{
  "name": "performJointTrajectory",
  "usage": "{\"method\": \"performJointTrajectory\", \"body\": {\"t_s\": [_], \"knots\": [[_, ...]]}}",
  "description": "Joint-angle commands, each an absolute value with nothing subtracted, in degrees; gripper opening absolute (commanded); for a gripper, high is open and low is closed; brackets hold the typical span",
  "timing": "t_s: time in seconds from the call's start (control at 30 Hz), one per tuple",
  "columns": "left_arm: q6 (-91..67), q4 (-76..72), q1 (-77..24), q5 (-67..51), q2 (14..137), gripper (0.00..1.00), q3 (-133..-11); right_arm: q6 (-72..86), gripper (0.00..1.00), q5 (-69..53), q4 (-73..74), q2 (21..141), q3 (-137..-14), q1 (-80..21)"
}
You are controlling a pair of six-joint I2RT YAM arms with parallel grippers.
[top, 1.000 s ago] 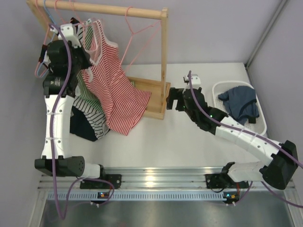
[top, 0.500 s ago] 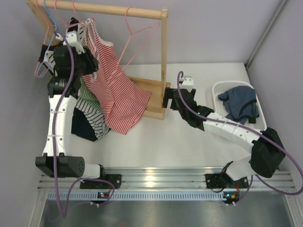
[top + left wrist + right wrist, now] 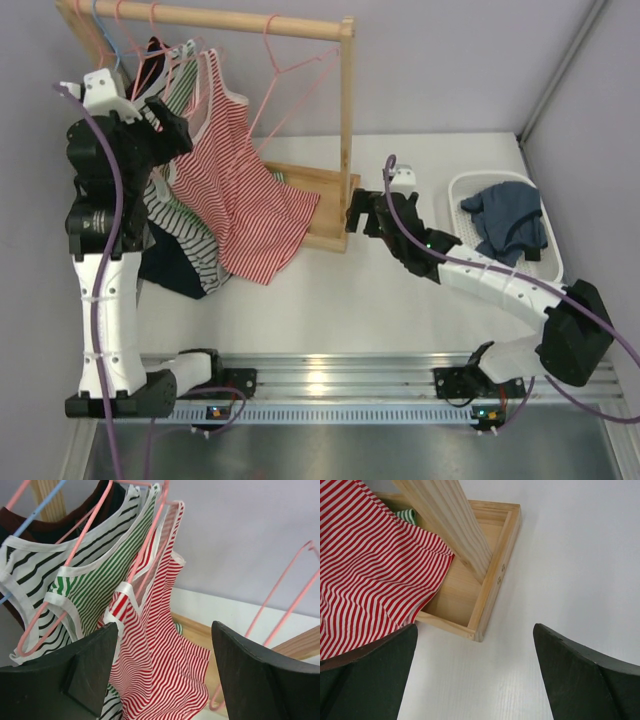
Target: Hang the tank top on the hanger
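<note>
**Red striped top hangs on the rack, both grippers open**

I see the tank top (image 3: 235, 190) hanging from the hanger (image 3: 150, 532). The pink wire runs up through its neck, and one white strap sits on the wire's arm. The hanger hooks on the wooden rail (image 3: 220, 20) at the back left of the table (image 3: 400, 290). The bottom of the tank top spreads out over the rack's flat wooden base (image 3: 320, 200).

Just to its left, touching it, hangs a green-and-white striped top (image 3: 95, 575) on a pink hanger of its own. A light blue hanger (image 3: 37, 510) is farther left. A spare pink hanger (image 3: 290, 70) hangs bare to the right.

My left gripper (image 3: 165, 115) is up high, near the top's shoulder. Its fingers are spread wide and hold nothing. My right gripper (image 3: 358, 212) is down low by the corner of the wooden base. Its fingers are wide apart and hold nothing too.

Far right, a white basket (image 3: 555, 255) holds a dark blue garment (image 3: 510, 220).
</note>
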State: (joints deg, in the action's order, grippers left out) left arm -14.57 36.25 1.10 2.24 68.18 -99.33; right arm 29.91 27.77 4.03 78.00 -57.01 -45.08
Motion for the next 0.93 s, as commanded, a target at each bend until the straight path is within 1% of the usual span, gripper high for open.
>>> {"method": "performJointTrajectory", "body": {"t_s": [0.0, 0.03, 0.1, 0.17, 0.33, 0.5, 0.57, 0.7, 0.9], "knots": [[-15.6, 36.6, 0.7, 0.3, 64.5, 0.81, -101.4, 30.6, 0.99, 25.9, 4.0, 72.5, -56.6, -44.6], [-16.2, 36.4, 0.4, -5.4, 64.0, 0.81, -101.1, 30.6, 1.0, 25.6, 4.7, 70.4, -56.4, -44.6], [-18.0, 35.6, 0.2, -8.9, 62.4, 0.81, -99.8, 30.1, 1.0, 24.5, 7.0, 68.1, -55.9, -44.6], [-18.8, 35.6, -3.0, -11.5, 61.2, 0.8, -98.9, 30.1, 1.0, 24.3, 10.2, 64.3, -55.5, -44.6], [-18.4, 36.6, -9.0, -10.5, 59.9, 0.79, -96.1, 30.1, 1.0, 25.3, 18.2, 54.9, -54.1, -44.6], [-16.6, 37.4, -21.2, -2.3, 59.1, 0.78, -93.4, 32.8, 1.0, 27.9, 27.5, 47.1, -52.6, -44.6], [-16.8, 37.0, -25.6, -0.9, 58.1, 0.78, -91.0, 33.4, 1.0, 28.8, 29.6, 43.4, -51.5, -44.6], [-17.2, 35.8, -29.4, -0.9, 56.1, 0.77, -86.8, 35.2, 1.0, 30.1, 32.9, 38.0, -49.6, -44.6], [-16.4, 35.3, -29.7, -2.5, 55.0, 0.77, -84.8, 36.8, 1.0, 31.3, 34.1, 37.0, -48.3, -44.6]]}}
